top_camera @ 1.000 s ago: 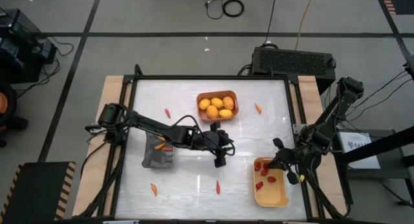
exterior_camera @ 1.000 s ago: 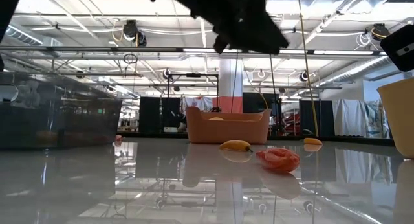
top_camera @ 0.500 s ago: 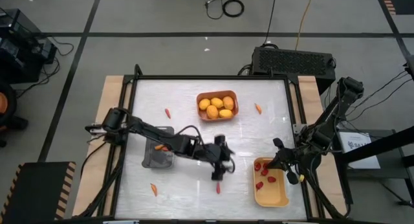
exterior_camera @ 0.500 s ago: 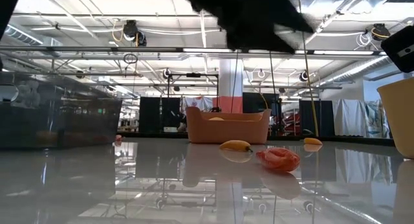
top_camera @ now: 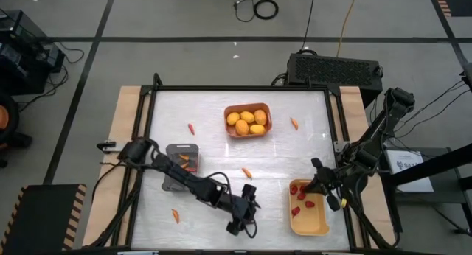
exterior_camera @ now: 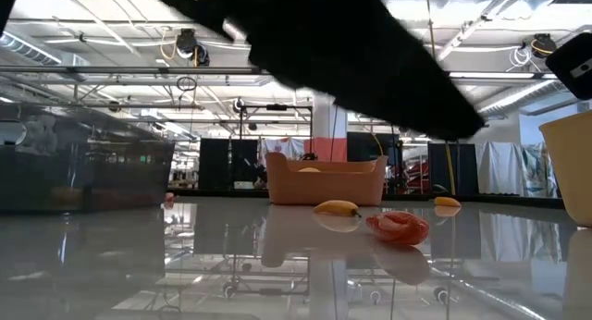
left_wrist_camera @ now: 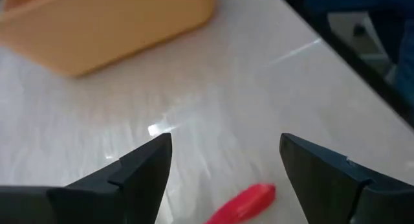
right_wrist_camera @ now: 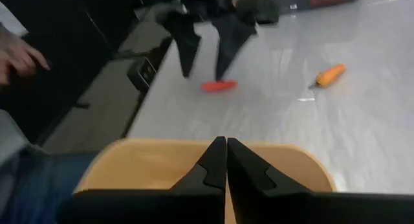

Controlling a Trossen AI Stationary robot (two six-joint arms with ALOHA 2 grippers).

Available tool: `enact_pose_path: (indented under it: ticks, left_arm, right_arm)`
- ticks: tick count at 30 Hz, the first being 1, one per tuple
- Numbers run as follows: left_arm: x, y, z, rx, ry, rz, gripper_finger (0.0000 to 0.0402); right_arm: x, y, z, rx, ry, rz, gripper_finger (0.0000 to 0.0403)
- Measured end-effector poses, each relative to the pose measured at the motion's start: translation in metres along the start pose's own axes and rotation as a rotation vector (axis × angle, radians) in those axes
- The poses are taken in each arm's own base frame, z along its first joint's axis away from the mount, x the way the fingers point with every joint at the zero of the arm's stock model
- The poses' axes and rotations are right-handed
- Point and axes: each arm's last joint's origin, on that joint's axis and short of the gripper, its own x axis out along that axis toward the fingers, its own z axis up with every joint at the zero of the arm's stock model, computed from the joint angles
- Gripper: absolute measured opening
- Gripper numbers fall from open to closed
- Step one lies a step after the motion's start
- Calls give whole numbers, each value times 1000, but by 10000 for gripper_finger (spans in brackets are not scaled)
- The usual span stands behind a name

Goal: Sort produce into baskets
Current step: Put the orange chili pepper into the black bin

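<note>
Left tool (top_camera: 237,224) moved from mid-counter toward the near edge, fingers now spread wide over a red chili (left_wrist_camera: 244,202) lying flat on the counter (top_camera: 221,152), not gripping it. Right tool (right_wrist_camera: 226,160) sits over the yellow basket (top_camera: 308,219), fingers pressed together, holding nothing. Yellow basket holds red berries (top_camera: 298,190). Orange basket (top_camera: 248,107) at the far side holds yellow-orange fruits (top_camera: 245,121). Dark grey basket (top_camera: 181,183) near the left side has chili pieces in it. Loose chili pieces on the counter: one mid-counter (top_camera: 246,172), one far left (top_camera: 191,127), one far right (top_camera: 294,123), one near left (top_camera: 175,215). A person's hand (right_wrist_camera: 19,54) shows beyond the counter.
</note>
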Motion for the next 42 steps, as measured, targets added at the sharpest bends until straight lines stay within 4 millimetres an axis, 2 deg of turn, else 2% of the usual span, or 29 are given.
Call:
enact_pose_path:
  ticks: [9, 16, 22, 29, 42]
  left_arm:
    - [0, -1, -16, 12, 155, -35, 294]
    - [1, 11, -20, 53, 178, -27, 294]
    - [4, 12, -26, 52, 205, -101, 294]
    - [5, 15, -29, 47, 215, -104, 290]
    - [5, 14, -29, 50, 217, -130, 180]
  right_arm:
    - [0, 3, 5, 10, -47, 20, 4]
    - [1, 1, 6, -6, -69, -15, 4]
    - [3, -3, 8, -30, -79, -44, 4]
    - [4, -6, 11, -45, -85, -68, 4]
    - [6, -10, 13, -72, -94, -100, 4]
